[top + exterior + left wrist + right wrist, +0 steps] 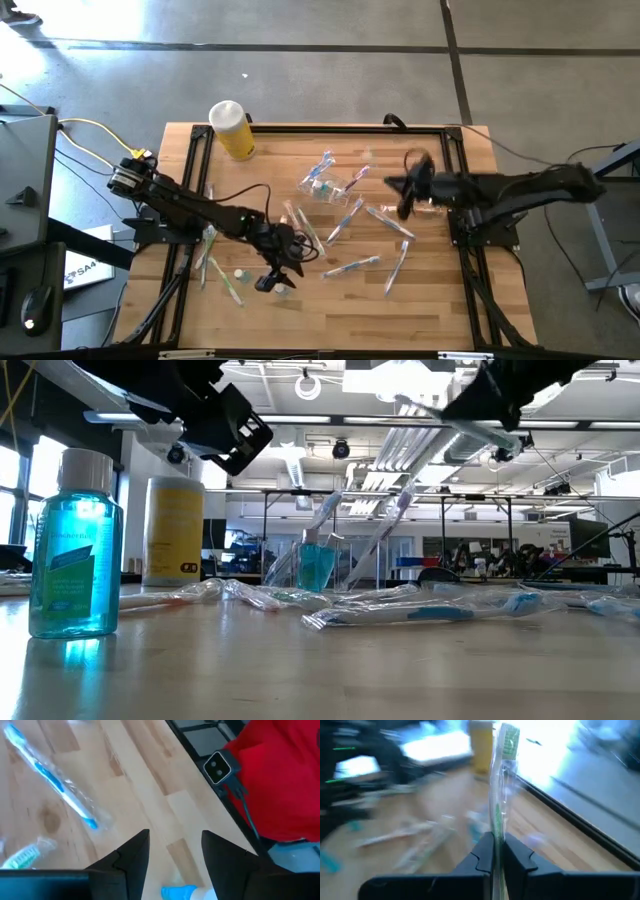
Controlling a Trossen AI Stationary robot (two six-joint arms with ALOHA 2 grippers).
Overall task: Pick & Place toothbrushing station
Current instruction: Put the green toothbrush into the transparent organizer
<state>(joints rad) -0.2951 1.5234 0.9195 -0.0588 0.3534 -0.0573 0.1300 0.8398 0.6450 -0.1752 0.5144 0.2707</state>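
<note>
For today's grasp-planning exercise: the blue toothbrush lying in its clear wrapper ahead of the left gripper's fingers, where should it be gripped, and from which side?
Probably mid-handle. The blue toothbrush lies flat on the wooden table, long and slim, so the open left gripper should come straight down from above, fingers straddling its narrow width. The middle keeps it balanced; the loose wrapper ends offer less firm hold.

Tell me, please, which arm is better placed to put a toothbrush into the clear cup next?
Probably the right: its gripper is shut on a wrapped green toothbrush, beside the clear cup. The left gripper is open and empty.
</note>
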